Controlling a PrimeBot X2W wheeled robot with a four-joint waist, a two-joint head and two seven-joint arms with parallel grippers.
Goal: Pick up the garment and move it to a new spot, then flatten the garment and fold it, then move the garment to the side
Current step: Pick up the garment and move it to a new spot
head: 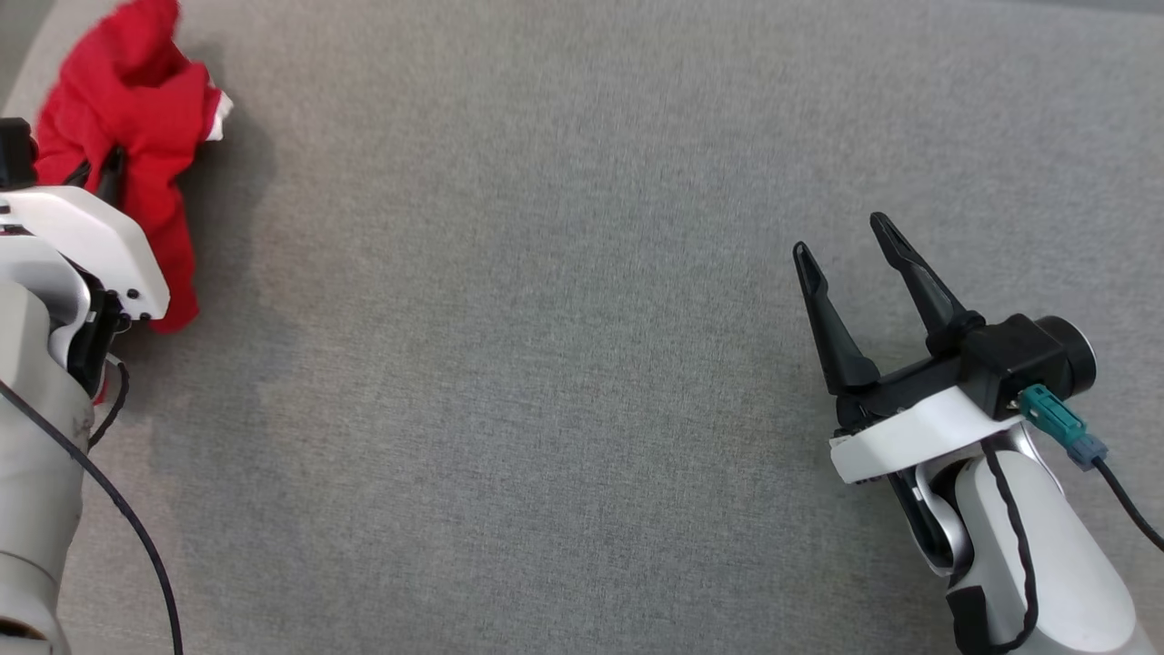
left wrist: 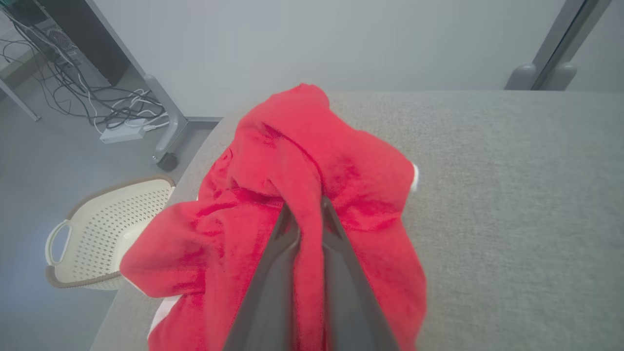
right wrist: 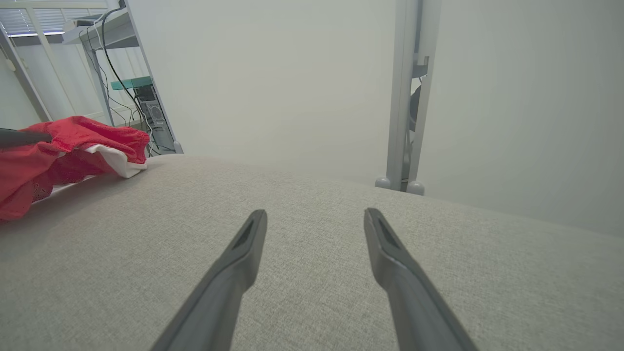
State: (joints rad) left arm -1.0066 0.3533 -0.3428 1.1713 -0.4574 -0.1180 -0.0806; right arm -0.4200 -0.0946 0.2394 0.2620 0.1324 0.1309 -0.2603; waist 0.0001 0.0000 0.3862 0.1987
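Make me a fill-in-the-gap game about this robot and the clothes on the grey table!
The crumpled garment is ____ with a bit of white trim.
The left jaws are ____ on a fold of it.
The right jaws are ____, holding nothing, over the grey table.
Down on the floor sits a cream ____ full of little holes.
Missing words: red, shut, open, basket.
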